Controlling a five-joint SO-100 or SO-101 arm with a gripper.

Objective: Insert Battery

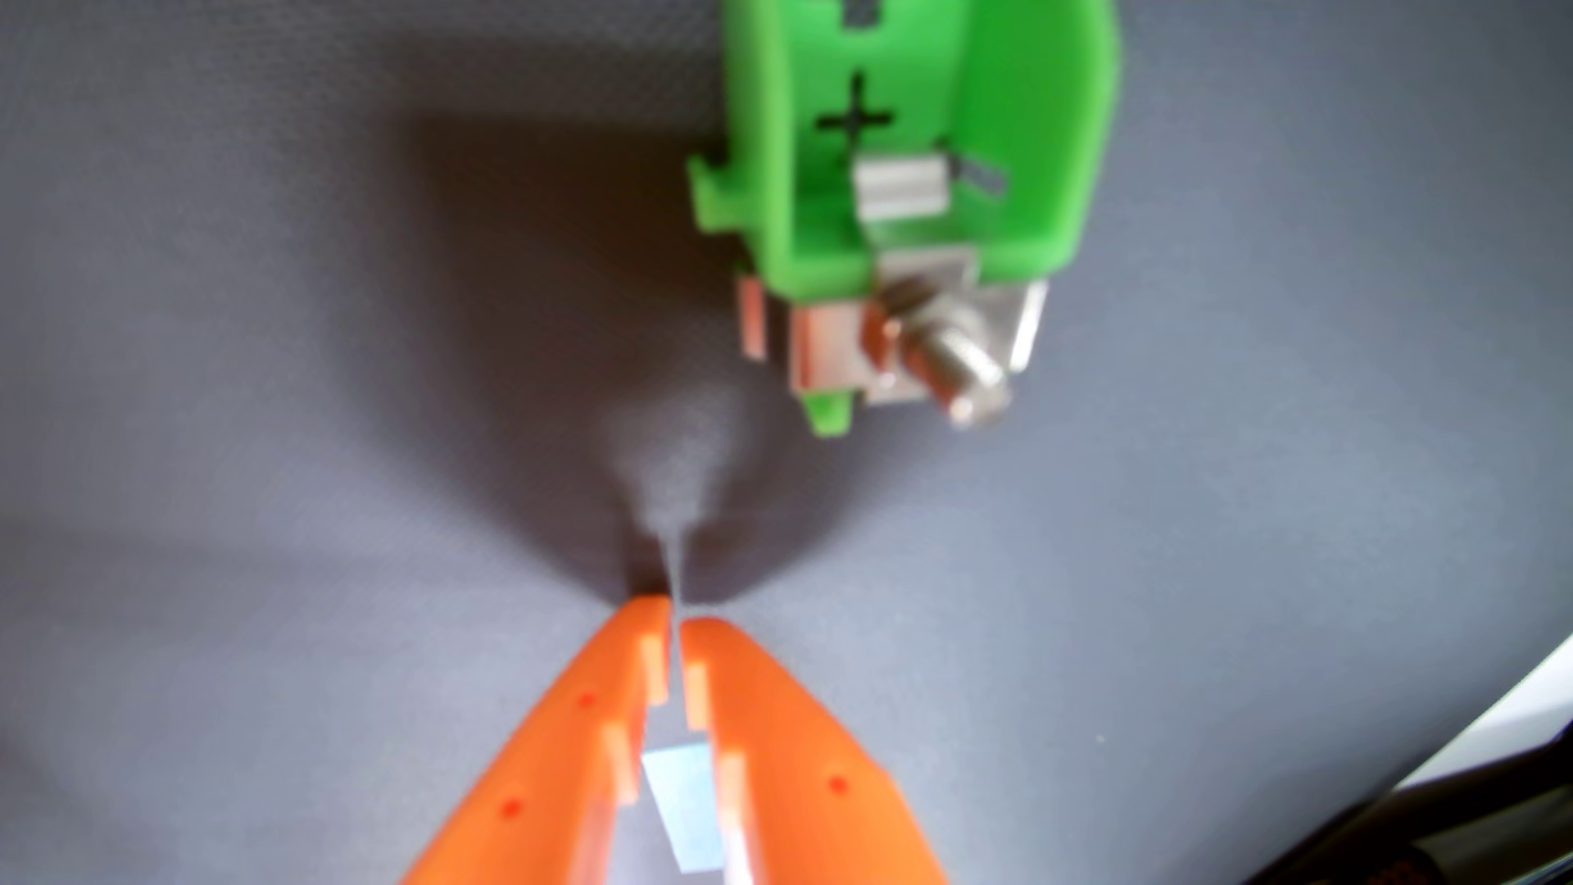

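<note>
Orange end effector (678, 614), mine, lower centre of the wrist view: fingertips nearly touching, a sliver of gap, nothing between them. Green battery holder (902, 153), upper right, empty, a plus sign on its floor, metal contact and screw terminal (953, 362) facing me. Grey worktop (255, 383) beneath. No battery visible.

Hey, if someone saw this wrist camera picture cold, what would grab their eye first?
The bright green battery holder at top right, empty, with a plus mark and metal contacts and a bolt at its near end. Then the orange gripper rising from the bottom edge, its fingers nearly closed on nothing above the grey surface.
</note>
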